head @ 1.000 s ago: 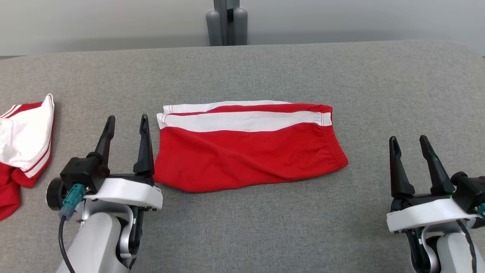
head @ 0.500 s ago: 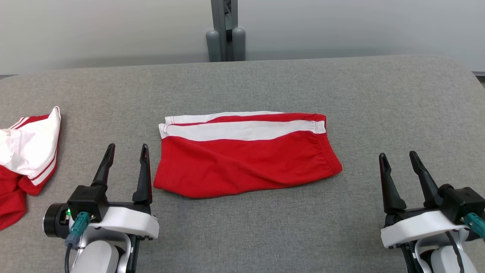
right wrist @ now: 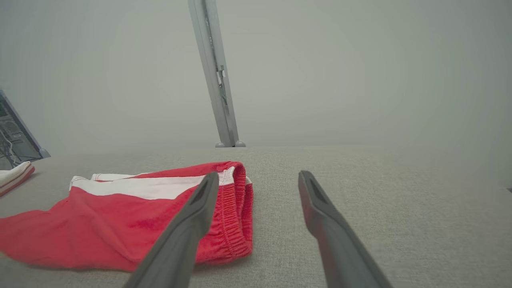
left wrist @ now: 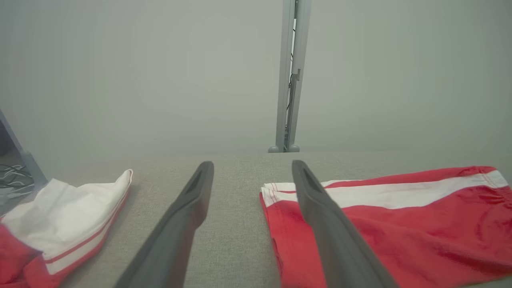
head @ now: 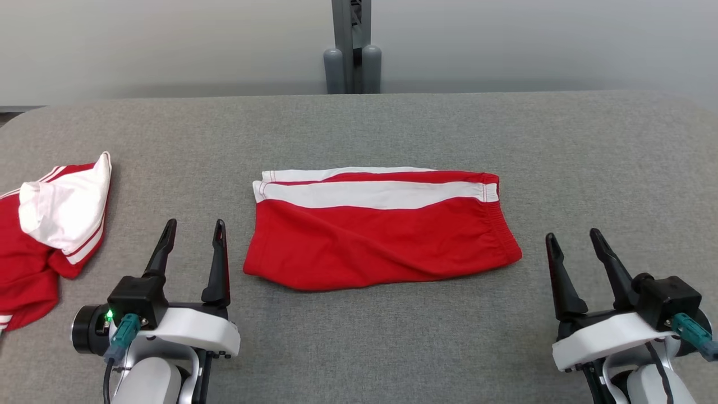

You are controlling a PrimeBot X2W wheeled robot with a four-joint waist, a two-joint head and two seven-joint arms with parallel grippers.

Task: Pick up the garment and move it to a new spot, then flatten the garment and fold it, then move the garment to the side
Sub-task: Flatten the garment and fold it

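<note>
The garment [head: 381,230] is a pair of red shorts with white side stripes, folded flat in the middle of the grey table [head: 392,129]. My left gripper [head: 193,227] stands open just left of its left edge, holding nothing. Off to the right, apart from the waistband end, my right gripper [head: 572,238] is open and empty too. The left wrist view has the garment [left wrist: 400,216] behind the right finger of the left gripper [left wrist: 252,166]. In the right wrist view the elastic waistband of the garment [right wrist: 120,216] lies left of the right gripper [right wrist: 258,176].
A second red and white garment [head: 50,230] lies crumpled at the table's left edge, also in the left wrist view [left wrist: 60,216]. A grey post [head: 352,47] rises behind the far edge against a pale wall.
The head camera has tilted, shifting the whole picture. The left gripper has drawn back toward me, the right has moved closer to the garment, and both stay open. The garment lies as before.
</note>
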